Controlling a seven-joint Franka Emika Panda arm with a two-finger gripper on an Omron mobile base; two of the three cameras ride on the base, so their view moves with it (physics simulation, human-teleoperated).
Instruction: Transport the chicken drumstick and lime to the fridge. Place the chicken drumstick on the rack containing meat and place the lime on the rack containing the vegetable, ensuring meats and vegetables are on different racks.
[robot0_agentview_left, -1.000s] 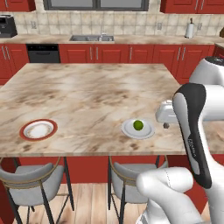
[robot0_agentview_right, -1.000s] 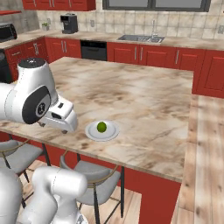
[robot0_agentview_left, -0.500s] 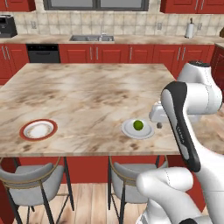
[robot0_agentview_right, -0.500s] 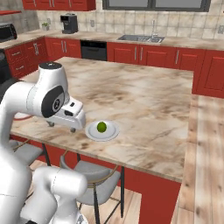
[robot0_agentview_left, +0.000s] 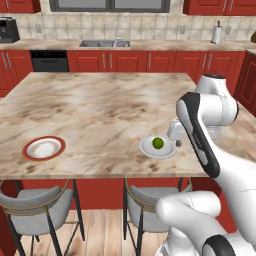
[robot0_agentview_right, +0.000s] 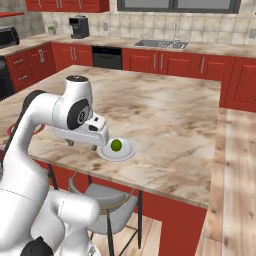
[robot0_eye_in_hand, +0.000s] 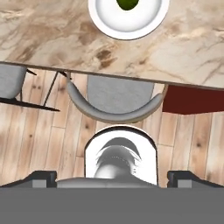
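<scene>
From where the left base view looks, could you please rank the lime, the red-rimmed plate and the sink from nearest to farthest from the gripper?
1. The lime, on its white plate just left of the gripper.
2. The red-rimmed plate, far left along the island's near edge.
3. The sink, on the back counter beyond the island.

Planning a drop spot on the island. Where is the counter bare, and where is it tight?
Bare: the wide marble stretch between the red-rimmed plate and the white plate holding the lime, plus the whole far half toward the sink. Tight: the near right edge, where the tool hangs just beside the white plate.
</scene>
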